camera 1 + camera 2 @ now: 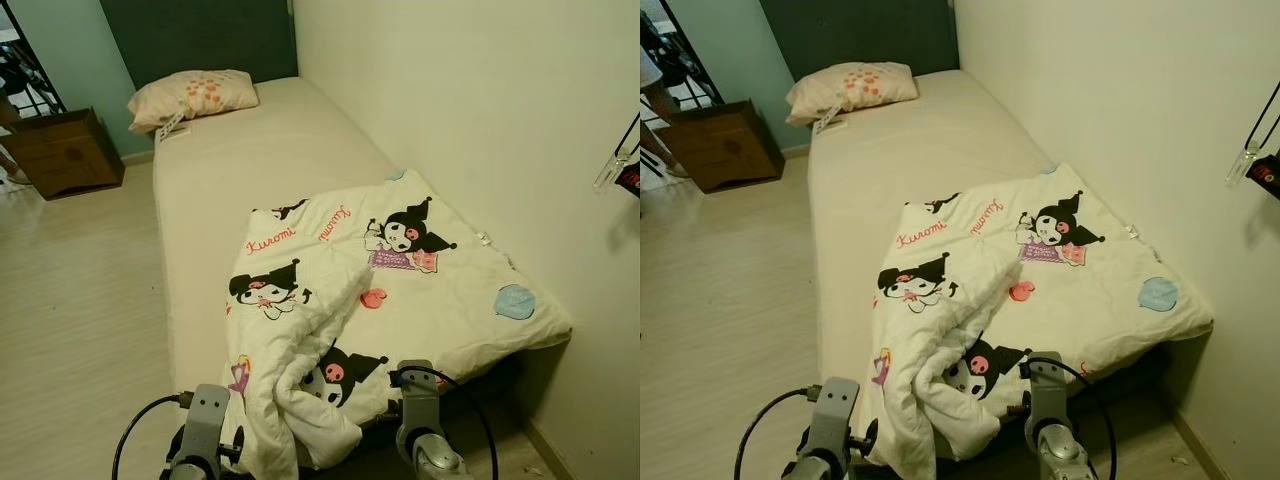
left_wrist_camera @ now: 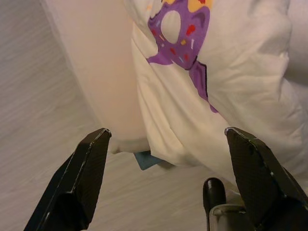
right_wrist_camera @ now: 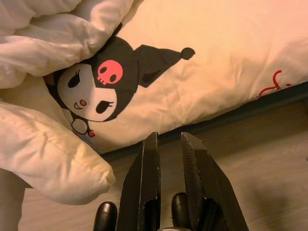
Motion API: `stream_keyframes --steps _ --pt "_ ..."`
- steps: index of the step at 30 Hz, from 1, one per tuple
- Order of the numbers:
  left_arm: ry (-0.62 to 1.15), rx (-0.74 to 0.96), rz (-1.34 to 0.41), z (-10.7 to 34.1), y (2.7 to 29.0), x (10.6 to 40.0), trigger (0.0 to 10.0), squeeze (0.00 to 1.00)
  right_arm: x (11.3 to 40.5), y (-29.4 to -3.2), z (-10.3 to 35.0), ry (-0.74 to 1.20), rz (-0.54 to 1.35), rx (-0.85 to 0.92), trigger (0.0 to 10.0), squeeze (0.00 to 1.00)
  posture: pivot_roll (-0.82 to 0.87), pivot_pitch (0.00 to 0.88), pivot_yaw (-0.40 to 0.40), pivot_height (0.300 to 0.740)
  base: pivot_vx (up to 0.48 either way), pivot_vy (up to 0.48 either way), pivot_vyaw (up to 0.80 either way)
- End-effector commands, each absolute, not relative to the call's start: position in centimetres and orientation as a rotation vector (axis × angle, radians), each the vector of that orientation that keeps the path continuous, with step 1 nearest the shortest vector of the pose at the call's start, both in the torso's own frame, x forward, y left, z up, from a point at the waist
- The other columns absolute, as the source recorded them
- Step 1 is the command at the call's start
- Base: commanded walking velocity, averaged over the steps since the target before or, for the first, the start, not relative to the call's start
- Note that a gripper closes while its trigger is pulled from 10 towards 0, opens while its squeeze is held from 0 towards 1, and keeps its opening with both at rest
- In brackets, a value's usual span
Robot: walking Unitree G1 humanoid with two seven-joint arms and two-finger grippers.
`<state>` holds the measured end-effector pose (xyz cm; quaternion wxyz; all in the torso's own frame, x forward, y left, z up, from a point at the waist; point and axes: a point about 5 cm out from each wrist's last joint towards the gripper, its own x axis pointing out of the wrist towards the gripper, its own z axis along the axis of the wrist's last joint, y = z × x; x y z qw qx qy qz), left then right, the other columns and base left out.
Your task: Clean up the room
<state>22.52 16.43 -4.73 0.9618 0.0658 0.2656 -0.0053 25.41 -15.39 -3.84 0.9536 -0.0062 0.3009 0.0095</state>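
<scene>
Left eye view: looked down on a single bed running away along the right-hand wall, dark headboard at the far end, a peach-spotted pillow at the far left corner of the mattress. Cartoon-printed white duvet lay crumpled across the near half of the bed, its near left part bunched and spilling over the foot edge toward the floor. Brown cardboard box stood on the pale wood floor at far left. Both silver wrists entered at the near edge, the left arm just left of the hanging fold, the right arm just right of it. Right eye view: same scene, slightly shifted, with the duvet again draped over the near end of the bed. Left wrist view: left gripper spread wide, black fingers far apart and holding nothing, aimed at the hanging duvet beside the mattress side, with floor below. Right wrist view: right gripper nearly closed, only a thin gap between the fingers, gripping nothing, pointed at the duvet's edge where a black-hooded cartoon face with a pink skull was printed.
</scene>
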Motion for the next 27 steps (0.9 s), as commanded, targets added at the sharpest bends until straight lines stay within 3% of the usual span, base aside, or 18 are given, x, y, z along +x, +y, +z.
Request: stream_keyframes --steps 1,27 --pt "0.591 0.133 0.007 -5.45 17.35 21.56 10.0 0.00 24.91 -14.86 -4.35 0.651 0.021 -0.002 10.0 0.00 -0.08 0.111 0.072 0.740 0.000 0.000 0.00" --pt "0.636 0.111 0.022 -5.60 17.53 21.88 10.0 0.00 24.97 -14.58 -4.48 0.688 0.065 -0.033 10.0 0.00 -0.08 0.051 0.062 0.740 0.000 0.000 0.00"
